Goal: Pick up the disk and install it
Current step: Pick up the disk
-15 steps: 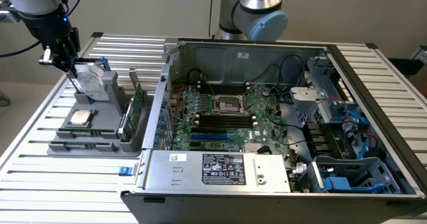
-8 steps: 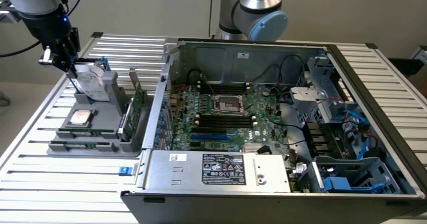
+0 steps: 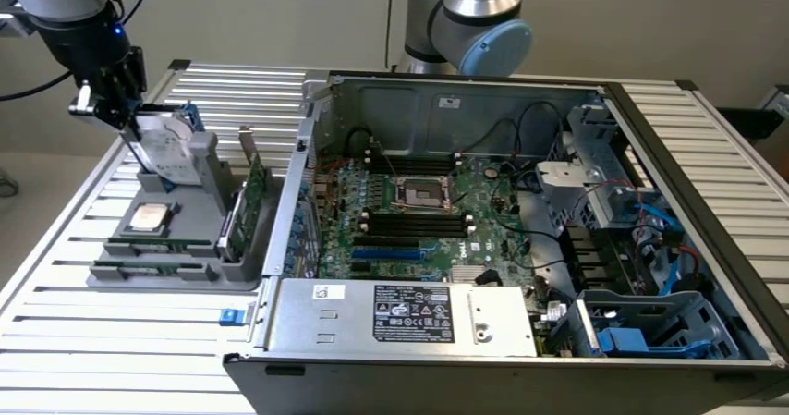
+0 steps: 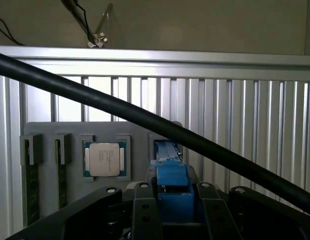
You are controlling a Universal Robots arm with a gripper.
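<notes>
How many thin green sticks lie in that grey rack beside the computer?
2. One stick lies in the slot beside the square silver chip; the other stick lies in the next slot, at the rack's edge. None seems hidden.

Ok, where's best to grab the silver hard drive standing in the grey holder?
Grip the flat silver metal hard drive by the top edge of its blue plastic carrier bracket, coming from above: it stands on edge in the grey plastic holder, so only its top is free. The fingers pinch that bracket.
</notes>
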